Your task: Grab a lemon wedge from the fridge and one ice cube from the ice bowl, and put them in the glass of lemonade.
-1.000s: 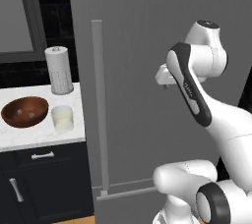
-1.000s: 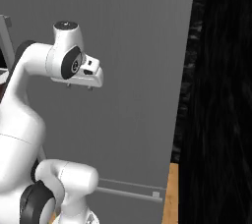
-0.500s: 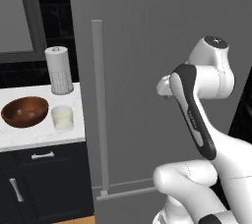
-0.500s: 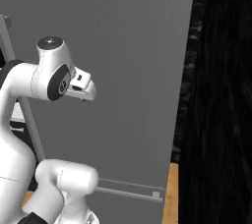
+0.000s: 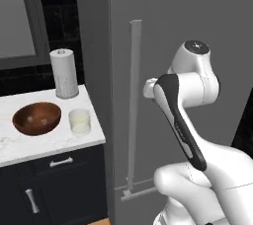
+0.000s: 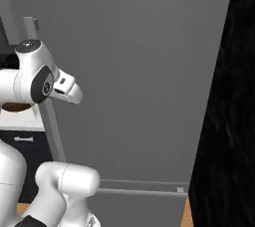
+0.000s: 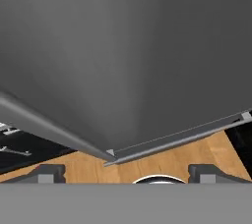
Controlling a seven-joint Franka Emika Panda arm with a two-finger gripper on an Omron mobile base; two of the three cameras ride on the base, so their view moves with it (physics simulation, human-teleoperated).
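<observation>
Grey fridge [image 5: 188,17] door fills most of what I see, shut, with its long vertical bar handle [image 5: 134,105] standing at about nine o'clock from my arm's elbow; white marble counter [image 5: 29,145] sits beside it at the far nine o'clock side; on it I see the ice bowl [image 5: 36,118], reddish-brown, with what may be pale cubes inside, though they are too small to be sure; the glass of lemonade [image 5: 79,122] stands just beside the bowl at its three o'clock; a paper-towel roll [image 5: 64,73] stands upright behind them at twelve; my gripper [image 7: 126,173] faces the fridge door, its fingertips [image 7: 49,173] spread wide apart with nothing between them; wooden floor [image 7: 167,159] shows below the door's lower edge.
</observation>
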